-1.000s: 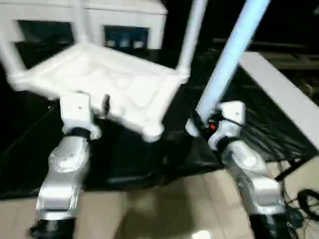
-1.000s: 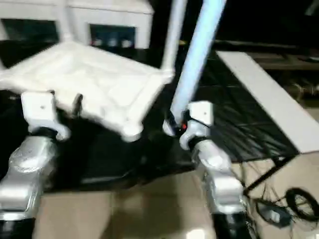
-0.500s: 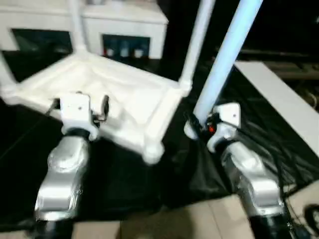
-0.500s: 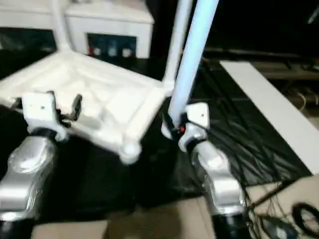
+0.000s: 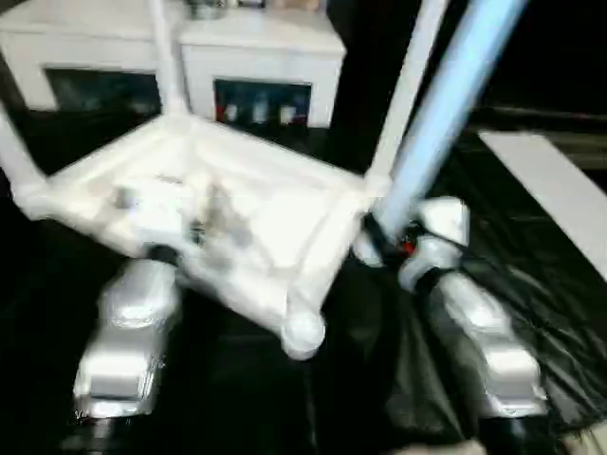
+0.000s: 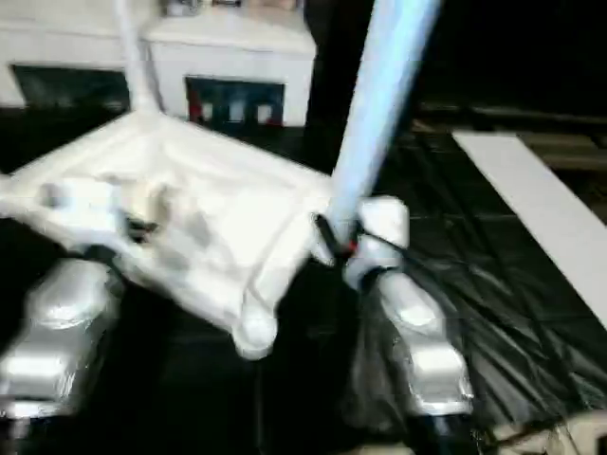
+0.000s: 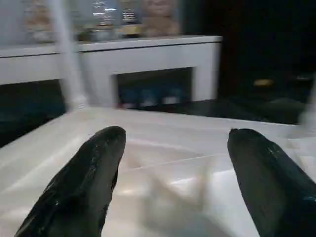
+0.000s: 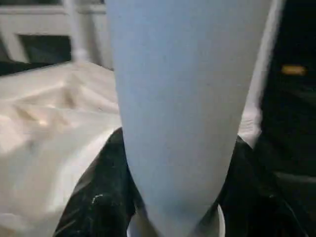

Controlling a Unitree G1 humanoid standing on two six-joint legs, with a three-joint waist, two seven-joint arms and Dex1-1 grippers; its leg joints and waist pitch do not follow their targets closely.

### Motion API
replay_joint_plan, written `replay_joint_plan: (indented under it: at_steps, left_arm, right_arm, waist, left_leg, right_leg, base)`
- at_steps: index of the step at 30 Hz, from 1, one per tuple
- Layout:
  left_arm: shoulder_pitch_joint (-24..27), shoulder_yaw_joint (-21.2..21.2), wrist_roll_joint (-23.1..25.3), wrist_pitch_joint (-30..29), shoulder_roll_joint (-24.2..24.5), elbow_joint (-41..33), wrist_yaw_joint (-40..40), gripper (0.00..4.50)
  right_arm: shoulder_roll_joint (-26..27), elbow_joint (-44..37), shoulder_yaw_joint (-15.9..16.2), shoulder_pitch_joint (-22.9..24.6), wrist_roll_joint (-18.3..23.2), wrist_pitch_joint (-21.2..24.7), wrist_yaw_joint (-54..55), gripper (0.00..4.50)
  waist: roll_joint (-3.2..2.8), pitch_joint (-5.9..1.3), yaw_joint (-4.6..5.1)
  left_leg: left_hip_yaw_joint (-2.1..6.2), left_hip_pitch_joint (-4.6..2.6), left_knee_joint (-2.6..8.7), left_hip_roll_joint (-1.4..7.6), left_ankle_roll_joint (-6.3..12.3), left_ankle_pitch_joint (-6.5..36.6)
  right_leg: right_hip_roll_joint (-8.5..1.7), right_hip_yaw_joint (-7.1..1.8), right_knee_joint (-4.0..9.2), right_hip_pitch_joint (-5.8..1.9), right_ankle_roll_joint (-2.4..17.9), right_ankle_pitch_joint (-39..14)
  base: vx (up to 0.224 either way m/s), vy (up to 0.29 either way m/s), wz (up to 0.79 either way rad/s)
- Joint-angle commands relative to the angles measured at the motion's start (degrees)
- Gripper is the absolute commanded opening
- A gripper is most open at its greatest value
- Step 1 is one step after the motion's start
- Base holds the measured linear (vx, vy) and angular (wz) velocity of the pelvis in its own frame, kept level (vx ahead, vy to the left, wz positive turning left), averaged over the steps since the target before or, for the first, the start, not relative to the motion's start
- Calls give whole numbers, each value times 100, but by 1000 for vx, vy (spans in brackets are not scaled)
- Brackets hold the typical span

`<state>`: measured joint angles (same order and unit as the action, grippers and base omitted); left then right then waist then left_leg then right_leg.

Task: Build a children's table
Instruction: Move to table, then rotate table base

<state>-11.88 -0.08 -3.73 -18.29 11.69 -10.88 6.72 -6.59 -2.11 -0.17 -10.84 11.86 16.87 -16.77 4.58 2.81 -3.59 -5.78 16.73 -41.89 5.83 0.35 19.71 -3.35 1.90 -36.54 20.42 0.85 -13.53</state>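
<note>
Head view: tabletop (image 5: 237,218) lies underside up on the black sheet (image 5: 531,284), legs already standing in its far sockets; nearest socket (image 5: 303,332) vacant.

Left wrist view: our left gripper (image 7: 173,163) hangs over the tabletop, fingers apart, empty.

Right wrist view: our right gripper (image 8: 173,197) clamps the fourth leg (image 8: 182,98) beside the tabletop. We judge it light, stiff, slippery; grip low.

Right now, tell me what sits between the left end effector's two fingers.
Nothing is held: the left end effector stands open, and between its fingers the left wrist view shows the tabletop underside behind.
</note>
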Motion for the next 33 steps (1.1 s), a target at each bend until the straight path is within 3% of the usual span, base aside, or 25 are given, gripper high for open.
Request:
replay_joint_plan:
  at_steps: [1, 2, 3, 4, 5, 6, 7, 8, 9, 10, 11, 12, 13, 14, 15, 16, 17, 18, 19, 22, 26, 28, 33]
  left_arm:
    - [-26, 34, -208, -126, 252, 84, 487, 375]
    - [41, -96, -516, -131, 512, 134, 1240, 375]
    - [90, -195, -689, -24, 740, 153, 1806, 375]
    - [119, -252, -788, 59, 880, 161, 2148, 375]
    - [134, -300, -861, 94, 1005, 176, 2426, 375]
    - [125, -395, -948, 46, 1229, 207, 2845, 375]
    - [120, -421, -966, 21, 1289, 214, 2948, 375]
    - [98, -490, -1009, -40, 1442, 241, 3215, 375]
    - [18, -621, -1023, -24, 1713, 331, 3675, 375]
    - [-73, -740, -1039, -16, 1947, 421, 4082, 375]
    - [-162, -874, -1028, 13, 2159, 493, 4454, 375]
    - [-292, -1071, -1006, 54, 2417, 595, 4952, 375]
    - [-312, -1098, -999, 62, 2447, 613, 5012, 375]
    - [-426, -1273, -935, 113, 2593, 719, 5343, 375]
    - [-465, -1331, -915, 136, 2635, 757, 5459, 375]
    - [-550, -1424, -882, 145, 2672, 839, 5623, 375]
    - [-550, -1424, -882, 145, 2672, 839, 5623, 375]
    - [-851, -1712, -632, 285, 2654, 1133, 5857, 375]
    - [-927, -1775, -573, 331, 2643, 1213, 5895, 375]
    - [-1201, -1953, -388, 560, 2557, 1551, 5958, 375]
    - [-1471, -2123, -190, 770, 2465, 1933, 6042, 375]
    - [-1865, -2401, 334, 1213, 2367, 2610, 5935, 375]
    - [-2205, -2665, 749, 1593, 2423, 3224, 6031, 348]
  right_arm:
    - [-5, -238, 106, -66, 223, 16, -258, 191]
    - [-103, -304, 136, -39, 351, 53, -472, 191]
    - [-165, -368, 112, -29, 522, 158, -642, 191]
    - [-202, -409, 92, -25, 631, 230, -746, 191]
    - [-226, -444, 65, -24, 734, 296, -829, 191]
    - [-286, -492, 33, -22, 830, 362, -950, 191]
    - [-305, -502, 28, -23, 846, 372, -978, 191]
    - [-352, -526, 13, -24, 880, 400, -1057, 191]
    - [-475, -590, 27, -6, 952, 449, -1273, 191]
    - [-593, -645, 46, 14, 1042, 513, -1489, 191]
    - [-721, -696, 88, 40, 1080, 527, -1692, 191]
    - [-896, -764, 133, 75, 1167, 619, -1937, 191]
    - [-918, -773, 136, 79, 1185, 637, -1970, 191]
    - [-1035, -811, 151, 103, 1249, 695, -2127, 191]
    - [-1076, -822, 156, 111, 1266, 725, -2172, 191]
    - [-1165, -841, 176, 128, 1285, 766, -2266, 191]
    - [-1165, -841, 176, 128, 1285, 766, -2266, 191]
    - [-1349, -835, 200, 135, 1252, 774, -2423, 191]
    - [-1387, -829, 200, 133, 1254, 770, -2448, 191]
    - [-1464, -805, 158, 122, 1284, 756, -2475, 191]
    - [-1539, -805, 159, 129, 1248, 739, -2537, 191]
    - [-1616, -822, 201, 163, 1175, 697, -2583, 191]
    - [-1707, -865, 316, 212, 1146, 688, -2671, 191]
  waist:
    - [-48, -317, -271]
    - [-143, -298, -239]
    - [-234, -314, -205]
    - [-469, -390, -139]
    - [-539, -440, -9]
    - [-508, -447, -56]
    - [-441, -471, -109]
    - [-408, -479, -145]
    - [-361, -452, -185]
    - [-333, -397, -209]
    - [-325, -358, -207]
    - [-347, -309, -202]
    - [-316, -241, -183]
    - [-299, -173, -172]
    - [-294, -142, -171]
    - [-298, -157, -171]
    - [-294, -159, -171]
    - [-319, -169, -174]
    - [-311, -173, -200]
    - [-282, -210, -213]
    - [-277, -217, -221]
    - [-272, -239, -240]
    - [-283, -291, -253]
  left_leg:
    - [193, 742, 0, 274, -120, -670]
    - [220, 734, 370, 425, -278, -1369]
    - [178, 674, 747, 483, -276, -1953]
    - [201, 404, 999, 598, -6, -2668]
    - [439, 89, 810, 904, 307, -3590]
    - [421, 48, 762, 947, 382, -3764]
    - [304, 152, 712, 786, 349, -4112]
    - [220, 207, 707, 679, 251, -4044]
    - [112, 365, 789, 552, 29, -3548]
    - [35, 413, 900, 543, -193, -2326]
    - [14, 428, 975, 547, -279, -1635]
    - [-18, 369, 1089, 602, -425, -343]
    - [-53, 341, 1198, 612, -514, 564]
    - [-80, 286, 1249, 641, -593, 1216]
    - [-80, 254, 1269, 652, -613, 1442]
    - [-71, 233, 1273, 693, -693, 1625]
    - [-64, 246, 1284, 701, -699, 1601]
    - [-59, 272, 1301, 710, -709, 1500]
    - [-82, 231, 1296, 704, -691, 1453]
    - [-104, 306, 1295, 708, -657, 1035]
    - [-126, 302, 1277, 712, -599, 901]
    - [-148, 294, 1256, 707, -563, 782]
    - [-171, 331, 1241, 726, -481, 333]
  right_leg:
    - [-1126, -904, 718, -913, 2171, -1367]
    - [-867, -546, 543, -711, 2290, 146]
    - [-556, -241, 364, -576, 2018, 634]
    - [-46, 67, 80, -279, 1234, 1041]
    - [-84, 18, -114, 123, 737, 1149]
    - [-210, -57, -40, 176, 648, 1196]
    - [-304, -137, 44, 98, 659, 1707]
    - [-313, -162, 61, 52, 689, 1913]
    - [-299, -174, 69, -90, 750, 2093]
    - [-350, -189, 164, -119, 798, 1589]
    - [-385, -207, 217, -150, 838, 1191]
    - [-419, -229, 305, -131, 913, 296]
    - [-439, -247, 414, -137, 901, -728]
    - [-506, -268, 520, -75, 836, -1821]
    - [-542, -280, 592, -47, 750, -2378]
    - [-604, -291, 633, -25, 678, -2880]
    - [-615, -291, 644, -32, 646, -2954]
    - [-620, -294, 643, -41, 604, -2917]
    - [-586, -299, 664, -5, 523, -2859]
    - [-610, -292, 606, -58, 618, -2444]
    - [-594, -282, 601, -36, 667, -2313]
    - [-586, -280, 586, -42, 671, -2115]
    - [-553, -260, 472, -88, 914, -932]
  base:
    - [130, -18, -3]
    - [115, 10, -1]
    - [103, 41, -3]
    - [103, 41, -3]
    - [96, 55, -1]
    - [57, 50, 3]
    - [57, 50, 3]
    - [7, 52, -2]
    - [0, 0, 0]
    - [0, 0, 0]
    - [-73, 5, 0]
    - [-81, -18, 1]
    - [-81, -18, 1]
    - [-79, -26, 1]
    - [-78, -24, -1]
    - [-78, -24, -1]
    - [-69, -16, -6]
    - [-59, -14, -5]
    - [-59, -14, -5]
    - [-17, -5, 0]
    - [0, 0, 0]
    - [0, 0, 0]
    - [12, 0, -1]
